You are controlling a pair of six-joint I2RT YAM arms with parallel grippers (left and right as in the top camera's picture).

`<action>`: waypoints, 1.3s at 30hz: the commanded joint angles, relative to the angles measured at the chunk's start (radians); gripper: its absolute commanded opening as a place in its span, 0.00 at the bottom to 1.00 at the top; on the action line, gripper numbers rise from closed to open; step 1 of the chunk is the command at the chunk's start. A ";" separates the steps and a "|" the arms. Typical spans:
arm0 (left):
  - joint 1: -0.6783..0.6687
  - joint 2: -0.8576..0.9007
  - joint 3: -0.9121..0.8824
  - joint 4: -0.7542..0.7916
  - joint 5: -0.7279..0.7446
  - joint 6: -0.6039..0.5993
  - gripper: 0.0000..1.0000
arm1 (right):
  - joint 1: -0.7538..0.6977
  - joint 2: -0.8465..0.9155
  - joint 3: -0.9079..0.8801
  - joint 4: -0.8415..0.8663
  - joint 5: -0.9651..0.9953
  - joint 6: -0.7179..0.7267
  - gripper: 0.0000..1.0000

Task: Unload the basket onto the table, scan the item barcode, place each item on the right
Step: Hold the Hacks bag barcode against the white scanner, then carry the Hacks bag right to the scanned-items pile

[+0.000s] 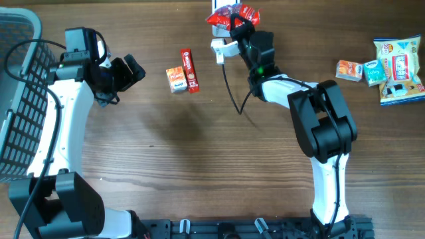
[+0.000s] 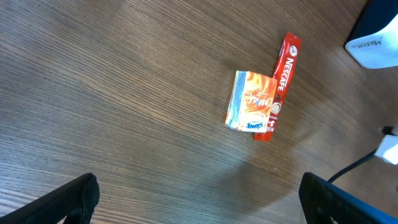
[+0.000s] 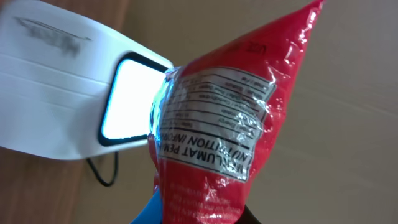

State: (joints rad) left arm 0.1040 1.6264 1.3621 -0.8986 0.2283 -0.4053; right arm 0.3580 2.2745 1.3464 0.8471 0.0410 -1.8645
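Red snack packet looks light, crinkly, slippery; right tool clamped on its end, a fair hold, by scanner; left tool wide open, empty.

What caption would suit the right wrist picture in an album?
A red snack packet, printed label showing, held before the glowing window of the white scanner.

Open wood up front, clutter along the far edge and sides

The table lies bare across its near half. Farther back, an orange packet touches a red sachet. Beside them stands the scanner, the right wrist camera's cable trailing toward the middle. The red bag in the right gripper crowds the scanner's window. A wire basket blocks the left edge, and snack packs block the right.
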 commanded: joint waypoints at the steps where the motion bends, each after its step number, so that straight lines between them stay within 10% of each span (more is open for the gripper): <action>1: 0.004 -0.007 -0.001 -0.001 -0.010 0.005 1.00 | -0.028 0.013 0.015 0.065 0.013 0.005 0.04; 17: 0.004 -0.007 -0.001 -0.001 -0.010 0.005 1.00 | -0.475 -0.005 0.015 0.108 0.546 0.274 0.04; 26: 0.004 -0.007 -0.001 -0.001 -0.010 0.005 1.00 | -0.640 -0.005 0.015 -0.235 0.711 0.552 0.04; 28: 0.004 -0.007 -0.001 -0.001 -0.010 0.005 1.00 | -0.641 -0.005 0.015 -0.292 0.716 0.594 0.21; 32: 0.004 -0.007 -0.001 -0.001 -0.010 0.005 1.00 | -0.636 -0.005 0.015 -0.283 0.756 0.608 0.98; 39: 0.004 -0.007 -0.001 -0.001 -0.010 0.005 1.00 | -0.636 -0.029 0.015 -0.206 0.858 0.796 1.00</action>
State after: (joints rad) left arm 0.1040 1.6264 1.3621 -0.8986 0.2287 -0.4053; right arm -0.2794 2.2745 1.3502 0.6216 0.8112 -1.2308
